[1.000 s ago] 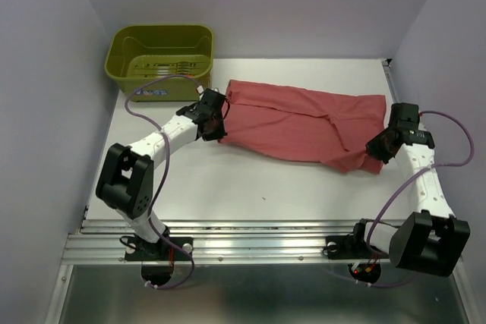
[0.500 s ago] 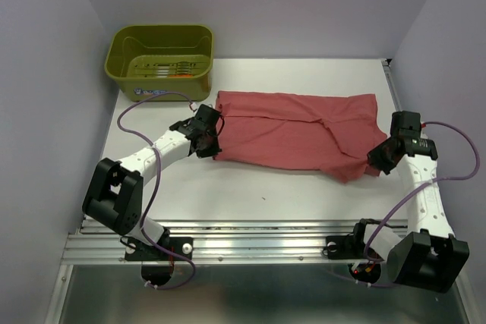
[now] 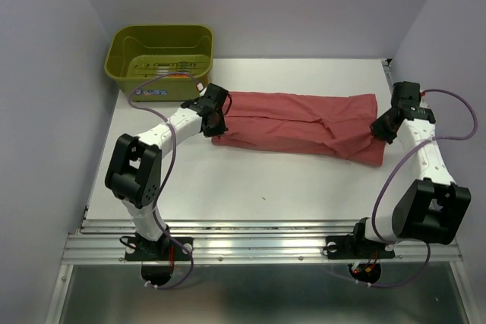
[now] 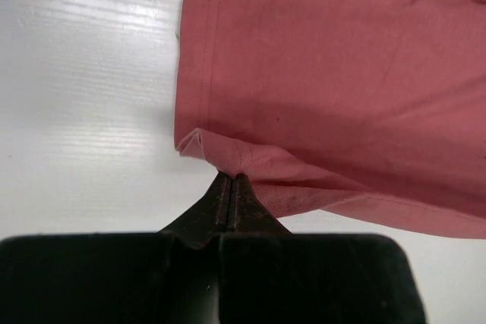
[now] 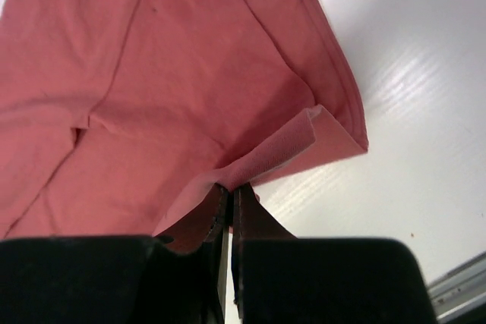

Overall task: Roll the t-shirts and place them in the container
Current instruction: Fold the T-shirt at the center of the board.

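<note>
A muted rose-red t-shirt lies folded into a long band across the white table. My left gripper is shut on its left end; in the left wrist view the gripper pinches a fold of the shirt. My right gripper is shut on the right end; in the right wrist view the gripper pinches a raised fold of the shirt. The orange-red rolled shirt is out of view.
An olive-green plastic basket stands at the back left, just behind my left arm. Lilac walls close in the table on three sides. A metal rail runs along the near edge.
Both grippers have carried the near edge of the shirt away from me, folding it over itself. The shirt is now a narrower band lying farther back.
</note>
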Controlling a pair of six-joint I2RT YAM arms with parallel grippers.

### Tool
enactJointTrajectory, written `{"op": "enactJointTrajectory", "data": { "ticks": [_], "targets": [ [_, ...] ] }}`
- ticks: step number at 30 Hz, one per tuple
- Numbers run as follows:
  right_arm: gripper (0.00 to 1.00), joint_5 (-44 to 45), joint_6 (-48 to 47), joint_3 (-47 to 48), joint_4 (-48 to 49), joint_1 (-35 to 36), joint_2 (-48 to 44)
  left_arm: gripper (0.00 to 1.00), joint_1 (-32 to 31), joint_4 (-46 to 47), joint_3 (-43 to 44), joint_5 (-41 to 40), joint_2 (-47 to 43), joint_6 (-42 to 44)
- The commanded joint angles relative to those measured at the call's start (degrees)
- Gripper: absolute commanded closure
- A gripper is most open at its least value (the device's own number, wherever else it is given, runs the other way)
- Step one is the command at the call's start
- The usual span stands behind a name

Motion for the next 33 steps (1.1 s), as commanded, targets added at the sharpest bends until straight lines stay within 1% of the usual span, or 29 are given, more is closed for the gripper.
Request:
{"op": "enactJointTrajectory", "data": {
  "ticks": [1, 8, 23, 26, 27, 28, 29, 30, 31, 32, 33],
  "targets": [
    [0.99, 2.60, -2.00, 5.12, 6.59, 0.32, 4.35, 1.00, 0.68, -0.76, 5.32, -2.93, 2.61, 1.30],
    [0.99, 0.05, -2.27, 7.93, 10.72, 0.32, 12.00, 1.00, 1.64, -0.41, 7.88, -3.54, 5.34, 0.68],
    [0.99, -0.48, -3.23, 13.91, 13.62, 0.32, 20.97, 1.00, 2.96, 0.38, 11.74, -3.89, 11.67, 0.60],
    [0.98, -1.62, -3.15, 15.32, 14.68, 0.32, 23.26, 1.00, 3.40, 1.52, 12.10, -3.11, 12.90, 0.16],
    [0.96, -2.06, -3.06, 15.50, 16.42, 0.32, 23.88, 0.99, 3.49, 1.61, 12.27, -2.76, 13.60, 0.07],
    [0.95, -3.28, -3.23, 16.11, 17.31, 0.32, 24.58, 0.96, 3.58, 1.70, 12.62, -2.58, 13.95, -0.19],
    [0.89, -3.99, -3.41, 16.55, 18.88, 0.32, 26.24, 0.89, 3.58, 1.70, 13.06, -2.49, 14.22, -0.46],
    [0.82, -4.87, -3.76, 16.99, 19.51, 0.32, 27.13, 0.80, 3.58, 1.62, 13.24, -2.32, 14.57, -0.55],
    [0.72, -5.40, -4.02, 17.60, 19.69, 0.32, 28.09, 0.70, 3.58, 1.53, 13.50, -2.14, 14.57, -0.55],
    [0.49, -5.84, -4.46, 19.09, 19.60, 0.32, 29.06, 0.51, 3.58, 1.44, 13.59, -2.05, 14.40, -0.46],
    [0.40, -6.10, -5.25, 19.45, 19.17, 0.32, 30.11, 0.44, 3.66, 1.35, 13.51, -2.14, 13.61, -0.46]
  ]
}}
